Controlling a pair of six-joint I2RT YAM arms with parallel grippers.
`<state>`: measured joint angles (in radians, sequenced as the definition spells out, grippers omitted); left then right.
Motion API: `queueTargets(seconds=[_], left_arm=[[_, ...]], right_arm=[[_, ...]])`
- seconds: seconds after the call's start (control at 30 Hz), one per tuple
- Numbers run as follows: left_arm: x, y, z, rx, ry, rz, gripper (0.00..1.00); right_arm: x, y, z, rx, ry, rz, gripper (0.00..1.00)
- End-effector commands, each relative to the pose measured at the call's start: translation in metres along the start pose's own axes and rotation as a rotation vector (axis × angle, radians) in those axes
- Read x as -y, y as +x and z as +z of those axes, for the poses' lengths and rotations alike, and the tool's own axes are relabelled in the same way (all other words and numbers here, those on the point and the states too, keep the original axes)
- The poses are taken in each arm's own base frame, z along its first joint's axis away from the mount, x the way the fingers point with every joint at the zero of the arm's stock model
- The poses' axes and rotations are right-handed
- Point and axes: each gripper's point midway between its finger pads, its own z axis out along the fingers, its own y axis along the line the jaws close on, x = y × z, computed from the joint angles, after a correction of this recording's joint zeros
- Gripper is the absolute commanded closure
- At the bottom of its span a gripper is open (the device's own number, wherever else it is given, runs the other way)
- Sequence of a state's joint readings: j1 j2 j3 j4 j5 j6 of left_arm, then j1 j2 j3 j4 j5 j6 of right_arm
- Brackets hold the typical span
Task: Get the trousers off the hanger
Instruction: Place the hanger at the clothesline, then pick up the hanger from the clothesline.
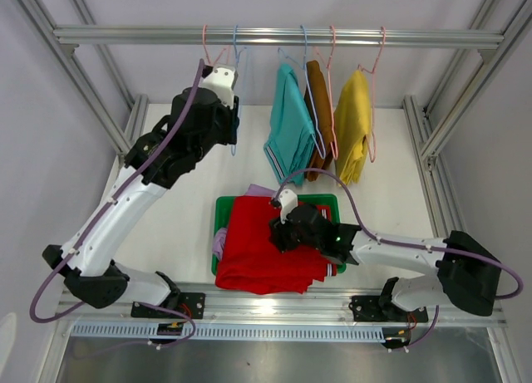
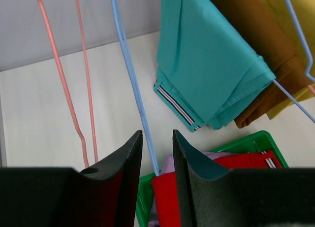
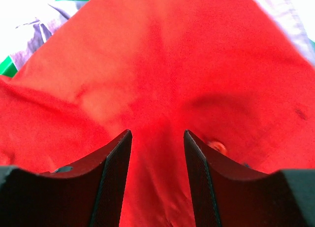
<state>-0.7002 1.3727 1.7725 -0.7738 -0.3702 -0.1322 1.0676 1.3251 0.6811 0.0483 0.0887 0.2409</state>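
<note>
You are working over a white worktop [image 1: 166,225] boxed in by an aluminium frame, with a rail [image 1: 274,36] running above its far edge. Three pairs are hanging from that rail: the teal trousers [image 1: 291,125], the brown trousers [image 1: 316,109] just beside them, and the yellow trousers [image 1: 353,121] nearest the right edge. The red trousers [image 1: 258,250] are lying in the green tray [image 1: 223,204] towards the near edge, covering most of the lilac trousers [image 1: 219,243].

The left fingers [image 2: 157,138] are standing parted up at the far left. The thin wire of an empty blue hanger [image 2: 130,79] is running down through the gap, and they are not clamping it. An empty pink hanger [image 2: 64,79] is hanging just to their left. The right fingers [image 3: 156,138] are also standing apart, low over the red cloth and holding nothing.

The relation you are depending on is this: the teal pair is hanging to the right of the left fingers, next along the rail. Its long axis is dropping straight down and its striped waistband is at the bottom. Your left arm is clearly the nearer one, while the right is sitting well apart at the tray. A sideways reach to the right should be meeting the teal cloth before the brown.
</note>
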Motion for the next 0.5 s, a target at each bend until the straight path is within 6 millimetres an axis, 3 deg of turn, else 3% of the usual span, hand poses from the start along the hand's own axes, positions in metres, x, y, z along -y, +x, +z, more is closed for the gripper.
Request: queueTargets(seconds=[0.0,0.17,0.33,0.4,0.47], left_arm=[[0.014,-0.001,-0.006,0.009,0.047,-0.033,0.65],[0.05,-0.009,0.004,0.029,0.198,-0.078,0.61],[0.08,-0.014,0.03,0.035,0.287,-0.129,0.58],[0.094,-0.015,0.044,0.031,0.324,-0.152,0.52],[0.102,-0.026,0.05,0.049,0.345,-0.177,0.49]], right_arm=[[0.009,-0.02,-0.019,0.037,0.057,-0.026,0.49],[0.024,-0.025,-0.038,0.087,0.125,-0.023,0.49],[0.041,-0.024,-0.052,0.129,0.198,0.005,0.49],[0.044,-0.022,-0.055,0.134,0.212,0.014,0.48],[0.045,-0.02,-0.056,0.138,0.212,0.019,0.47]])
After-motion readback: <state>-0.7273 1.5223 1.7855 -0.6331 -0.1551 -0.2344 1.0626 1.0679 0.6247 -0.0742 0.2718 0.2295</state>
